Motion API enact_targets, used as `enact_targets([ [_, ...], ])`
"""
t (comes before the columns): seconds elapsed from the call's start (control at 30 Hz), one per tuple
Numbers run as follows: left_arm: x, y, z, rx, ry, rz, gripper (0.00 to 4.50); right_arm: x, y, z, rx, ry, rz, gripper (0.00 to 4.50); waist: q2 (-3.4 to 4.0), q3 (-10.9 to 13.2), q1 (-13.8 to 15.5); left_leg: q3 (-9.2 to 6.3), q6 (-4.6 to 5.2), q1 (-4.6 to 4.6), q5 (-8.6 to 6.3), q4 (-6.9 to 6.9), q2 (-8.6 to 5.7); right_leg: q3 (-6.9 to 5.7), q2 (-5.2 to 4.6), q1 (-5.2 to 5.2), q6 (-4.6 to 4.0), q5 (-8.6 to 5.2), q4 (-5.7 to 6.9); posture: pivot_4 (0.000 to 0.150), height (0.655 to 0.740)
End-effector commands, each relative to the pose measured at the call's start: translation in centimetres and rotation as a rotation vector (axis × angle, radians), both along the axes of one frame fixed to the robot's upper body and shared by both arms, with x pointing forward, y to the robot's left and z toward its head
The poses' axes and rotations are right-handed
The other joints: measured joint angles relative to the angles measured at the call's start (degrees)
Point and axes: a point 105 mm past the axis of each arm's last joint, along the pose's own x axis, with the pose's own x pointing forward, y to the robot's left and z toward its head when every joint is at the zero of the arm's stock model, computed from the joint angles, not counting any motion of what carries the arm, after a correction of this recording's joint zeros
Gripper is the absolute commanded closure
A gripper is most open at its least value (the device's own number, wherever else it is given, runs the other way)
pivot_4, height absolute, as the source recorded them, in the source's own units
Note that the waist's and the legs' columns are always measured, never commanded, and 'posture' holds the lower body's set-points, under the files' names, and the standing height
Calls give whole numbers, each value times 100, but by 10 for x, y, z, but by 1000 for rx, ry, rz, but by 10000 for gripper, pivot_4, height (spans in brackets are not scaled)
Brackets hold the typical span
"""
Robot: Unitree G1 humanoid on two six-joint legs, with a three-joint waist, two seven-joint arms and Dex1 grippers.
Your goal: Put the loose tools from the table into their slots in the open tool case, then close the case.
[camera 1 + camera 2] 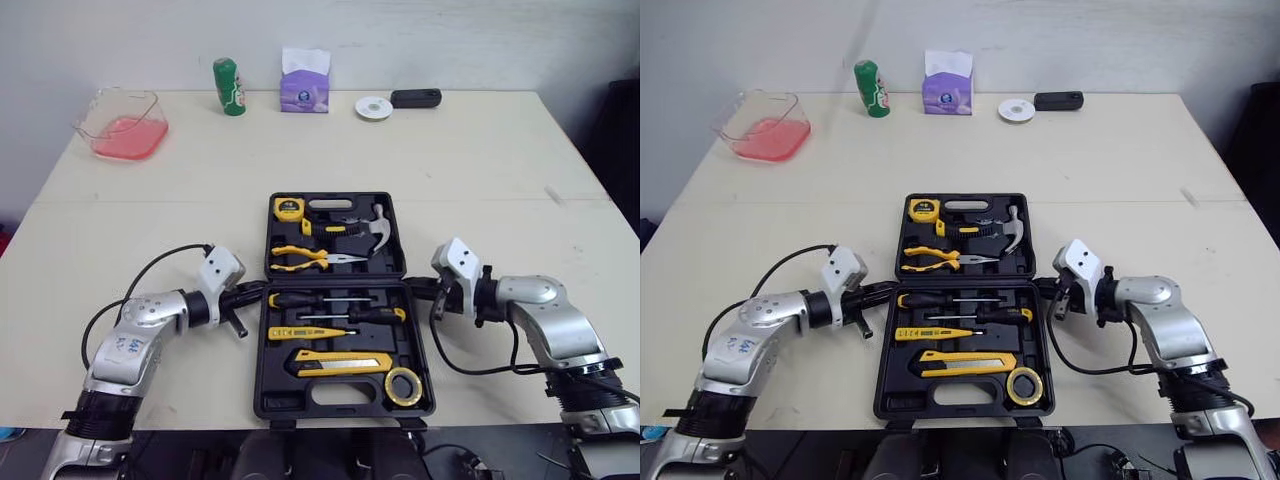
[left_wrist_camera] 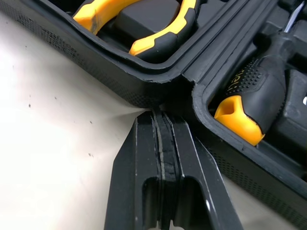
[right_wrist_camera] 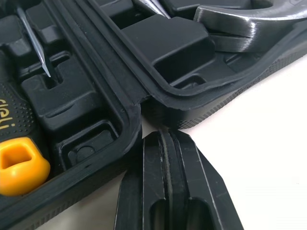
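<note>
Left end effector [image 2: 161, 115] was closed, tips at the tool case [image 1: 300, 395] hinge, apparently touching. Right end effector [image 3: 165, 133] was closed too, opposite end.

Tool case [image 1: 336, 279] blocks centre; table [image 1: 480, 170] free both sides; bottle [image 1: 229, 87], tissues [image 1: 305, 85] along far edge.

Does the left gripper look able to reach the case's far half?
Probably yes: the left gripper, shut, sits at the tool case's left hinge end; nothing stands between it and the far half.
</note>
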Motion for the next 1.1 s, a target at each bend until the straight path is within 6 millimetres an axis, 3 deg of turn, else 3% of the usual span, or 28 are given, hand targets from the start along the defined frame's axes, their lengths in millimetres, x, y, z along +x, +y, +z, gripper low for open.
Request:
enact_targets([
  [0.03,-1,-33,10,-13,-52,-141,44744,-3,10,19,-9,-63,55,45000,0,0,17,0,1,0,0,0,-2,0,0,0,2,1,0,1500,7400],
  [0.63,-19,-28,8,10,-42,-136,44744,-3,-1,20,-43,-87,48,45000,0,0,-28,2,3,-2,2,2,-1,4,2,0,5,3,-2,1500,7400],
  [0.87,-18,9,12,70,-88,7,44744,1,-32,20,-116,-125,-51,45000,0,0,-35,3,3,-1,2,2,0,5,2,0,5,3,-2,1500,7400],
  [0.97,-22,31,21,73,-136,55,44744,-2,-47,29,-46,-85,-116,45000,0,0,-42,3,3,1,2,2,3,6,0,0,5,3,-3,1500,7400],
  [1.03,-25,52,28,36,-133,129,45000,-5,-62,34,-82,-98,-138,38608,0,0,-37,2,2,0,2,1,8,6,-5,0,5,3,-4,1500,7400],
  [1.1,-27,65,39,-26,-121,172,38430,-5,-71,46,-56,-103,-170,30934,0,0,-37,2,3,0,1,1,7,6,-7,0,5,3,-11,1500,7400],
])
